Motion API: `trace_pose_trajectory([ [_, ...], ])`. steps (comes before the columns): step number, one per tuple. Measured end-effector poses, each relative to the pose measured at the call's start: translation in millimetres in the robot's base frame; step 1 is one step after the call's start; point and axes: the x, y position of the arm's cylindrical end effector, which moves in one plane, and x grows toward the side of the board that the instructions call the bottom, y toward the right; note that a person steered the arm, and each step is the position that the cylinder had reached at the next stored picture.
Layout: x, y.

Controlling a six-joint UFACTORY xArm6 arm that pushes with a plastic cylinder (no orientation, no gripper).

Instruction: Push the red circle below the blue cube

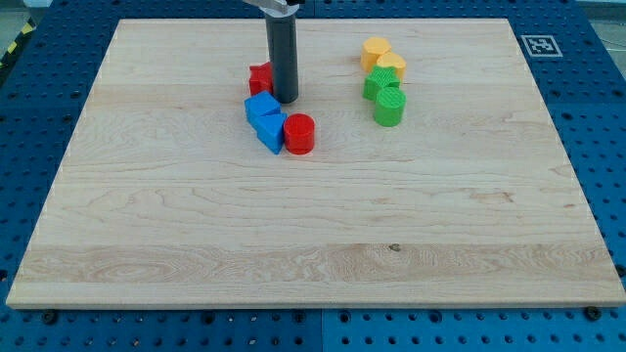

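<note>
Camera view: a wooden board (313, 225) on a blue perforated bench, seen from its near edge.
Red circle (299, 133): a short upright cylinder left of centre, touching the right side of the lower blue block (272, 132); it sits to the right of the blues, not yet nearer than them.
Blue cube (261, 107): just beyond and left of the lower blue block, the two in contact; which faces meet is hard to read.
My tip (285, 100): the rod's end rests on the board just right of the blue cube, far of the red circle and apart from it. No claw is fitted, so nothing opens, closes or holds.
Handling (judged): a light, rigid, smooth piece, likely to slide readily and to slip off sideways if struck off-centre; contact belongs on its curved wall, opposite the intended travel.
Hidden: a second red block (259, 77) is partly covered by the rod, shape uncertain; the arm is cut off at the far edge.
Others: yellow blocks (382, 57) and green blocks (385, 96) cluster well to the right.
</note>
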Motion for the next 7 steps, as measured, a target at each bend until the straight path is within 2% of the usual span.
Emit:
trace_pose_trajectory([
  [1, 10, 21],
  [4, 83, 21],
  [6, 89, 33],
  [7, 97, 64],
])
